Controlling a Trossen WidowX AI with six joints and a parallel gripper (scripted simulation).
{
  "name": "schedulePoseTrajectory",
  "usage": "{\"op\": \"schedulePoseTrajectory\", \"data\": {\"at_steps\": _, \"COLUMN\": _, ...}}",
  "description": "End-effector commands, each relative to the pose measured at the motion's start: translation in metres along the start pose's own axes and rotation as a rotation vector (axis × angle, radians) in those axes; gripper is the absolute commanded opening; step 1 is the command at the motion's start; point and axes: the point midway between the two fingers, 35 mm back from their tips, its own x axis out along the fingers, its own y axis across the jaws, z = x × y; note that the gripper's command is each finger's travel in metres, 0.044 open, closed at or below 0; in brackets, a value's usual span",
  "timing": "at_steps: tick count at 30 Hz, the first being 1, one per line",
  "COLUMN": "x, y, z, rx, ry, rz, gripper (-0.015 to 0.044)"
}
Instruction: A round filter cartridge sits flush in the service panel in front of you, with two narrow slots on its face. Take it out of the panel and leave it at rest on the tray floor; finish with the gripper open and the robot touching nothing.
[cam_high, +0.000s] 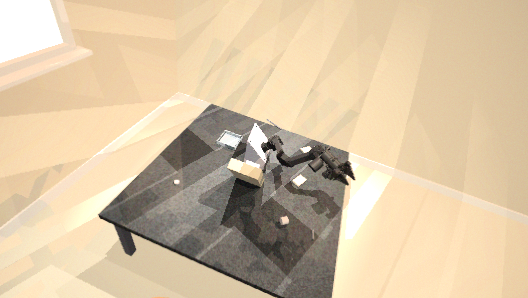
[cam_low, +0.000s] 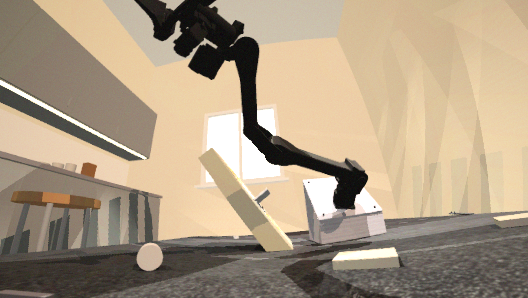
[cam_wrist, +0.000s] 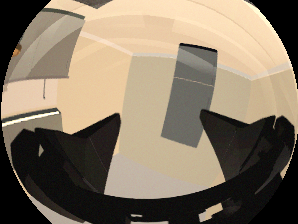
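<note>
The service panel (cam_high: 256, 144) (cam_low: 312, 200) is a white box with a sloping face, standing behind the arm's base in the exterior view. I cannot make out the round filter cartridge or its slots in any view; part of the panel's face is hidden by the arm. The tray (cam_high: 225, 145) is a small, pale, shallow one beside the panel in the top view. My gripper (cam_high: 351, 180) (cam_wrist: 162, 115) is open, with nothing between its fingers. It is raised high, away from the panel and tray, and its fingertips are cut off in the exterior view.
A long tan block (cam_high: 245, 172) (cam_low: 240, 200) leans or stands beside the panel. Flat cream blocks (cam_high: 299, 181) (cam_low: 366, 259) lie near the arm. A pale round piece (cam_high: 284, 220) (cam_low: 150, 257) and a small white one (cam_high: 176, 182) are on the dark table (cam_high: 175, 225).
</note>
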Motion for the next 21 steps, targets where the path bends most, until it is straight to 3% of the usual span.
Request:
{"op": "schedulePoseTrajectory", "data": {"at_steps": 1, "x": 0.001, "y": -0.003, "z": -0.001, "rx": -0.001, "ry": 0.005, "rz": -0.004, "gripper": 0.0374}}
{"op": "schedulePoseTrajectory", "data": {"at_steps": 12, "x": -0.006, "y": -0.155, "z": -0.068, "rx": 0.008, "ry": 0.300, "rz": -0.257, "gripper": 0.0089}}
{"op": "schedulePoseTrajectory", "data": {"at_steps": 21, "x": -0.049, "y": -0.234, "z": -0.118, "rx": 0.053, "ry": 0.542, "rz": -0.409, "gripper": 0.0089}}
